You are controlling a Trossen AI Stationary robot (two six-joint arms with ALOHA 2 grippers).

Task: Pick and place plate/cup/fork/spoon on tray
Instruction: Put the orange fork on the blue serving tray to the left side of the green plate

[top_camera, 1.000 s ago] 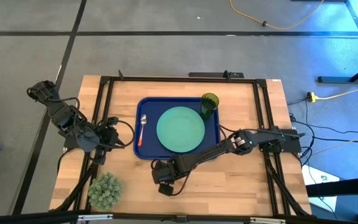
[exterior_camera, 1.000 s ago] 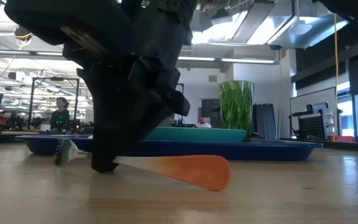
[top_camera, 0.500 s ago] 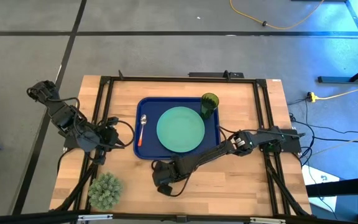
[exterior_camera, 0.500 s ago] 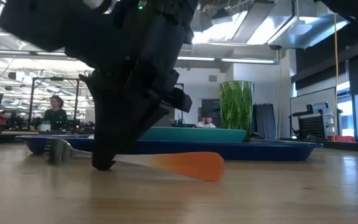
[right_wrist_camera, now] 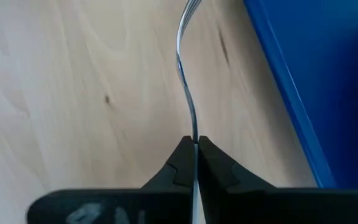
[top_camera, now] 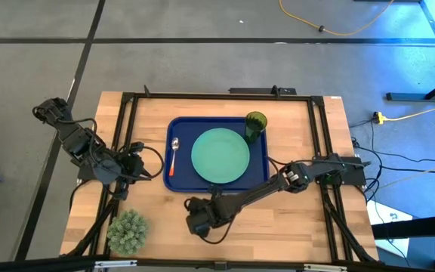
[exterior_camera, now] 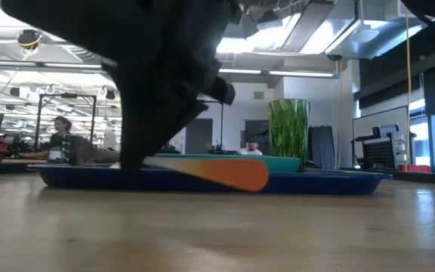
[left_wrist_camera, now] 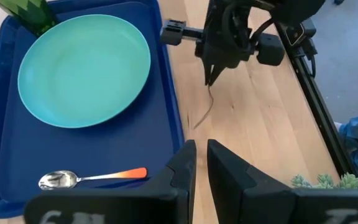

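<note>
my right pincer (right_wrist_camera: 194, 146) is clamped on the fork (right_wrist_camera: 187, 81), lifted off the worktop (top_camera: 293, 227) beside the tray (top_camera: 178, 128); my left pincer (left_wrist_camera: 201, 152) waits, fingers narrowly apart.

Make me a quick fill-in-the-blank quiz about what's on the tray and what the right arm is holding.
1. The right gripper is shut on the ____.
2. The spoon lies on the tray, beside the ____.
3. The cup stands at a ____ of the tray.

Missing words: fork; plate; corner
</note>
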